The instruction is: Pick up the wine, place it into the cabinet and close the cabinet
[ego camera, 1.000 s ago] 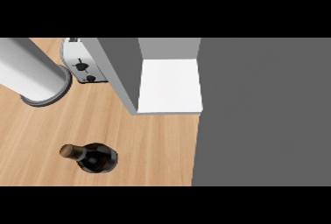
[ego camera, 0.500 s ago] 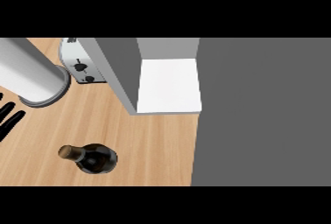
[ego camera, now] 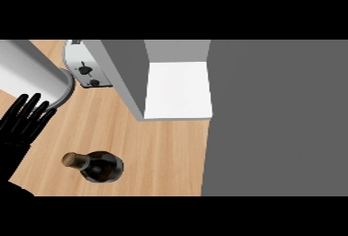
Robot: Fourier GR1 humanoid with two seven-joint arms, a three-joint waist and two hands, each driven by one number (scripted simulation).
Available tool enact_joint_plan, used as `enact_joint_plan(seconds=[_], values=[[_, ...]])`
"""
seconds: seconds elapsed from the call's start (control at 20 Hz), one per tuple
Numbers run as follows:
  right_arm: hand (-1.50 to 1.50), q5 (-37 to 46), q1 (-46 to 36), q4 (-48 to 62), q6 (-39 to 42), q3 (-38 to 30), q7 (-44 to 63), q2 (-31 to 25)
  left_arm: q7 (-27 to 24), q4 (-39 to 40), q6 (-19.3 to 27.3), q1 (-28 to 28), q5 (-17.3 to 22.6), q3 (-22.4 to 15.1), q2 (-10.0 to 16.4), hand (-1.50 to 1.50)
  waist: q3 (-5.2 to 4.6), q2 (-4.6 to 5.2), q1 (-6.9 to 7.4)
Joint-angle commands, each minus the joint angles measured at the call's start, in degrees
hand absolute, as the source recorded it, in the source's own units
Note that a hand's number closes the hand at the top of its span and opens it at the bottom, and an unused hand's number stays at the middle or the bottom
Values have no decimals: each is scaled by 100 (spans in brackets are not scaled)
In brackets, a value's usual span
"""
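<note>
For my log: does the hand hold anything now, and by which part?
Nothing is held: the left hand is open, apart from the wine bottle.

The left hand point(ego camera: 24, 120) is cut off by the view's left side: only its straight fingers and part of the palm show. Over the tabletop's point(ego camera: 156, 147) far left part, a big grey cylinder point(ego camera: 31, 69) runs out of view, and what it is cannot be told. The toaster point(ego camera: 85, 69) is partly hidden behind the cabinet point(ego camera: 129, 73) wall, and the cabinet's upper part is cut off. The wine point(ego camera: 101, 167) is seen from above, so its sides can only partly be made out.
</note>
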Motion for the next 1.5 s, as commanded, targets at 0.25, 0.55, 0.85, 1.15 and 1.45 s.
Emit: enact_joint_plan(seconds=[0.25,0.55,0.85,1.15,1.45], values=[[-150,-361,507,-576,235,139,-173,36,-1692,1960,-515,-280,-1536,-86,-283,-150,-2,0,-3],[-150,-953,678,-814,481,-320,-115,-92,-2313,2847,-837,-323,-1937,-214,-218,-150,2,-4,-9],[-150,-523,786,-713,503,-91,-227,46,-2955,3654,-1227,-459,-2236,-448,-303,-150,-1,-8,25],[-150,-918,852,-623,815,-547,-366,-118,-3707,5355,-1624,-1123,-2540,-344,-35,-150,-4,11,-28],[-150,-677,539,-636,562,-365,-51,121,-4198,5987,-1837,-1250,-2784,-521,-7,-150,-5,6,21]])
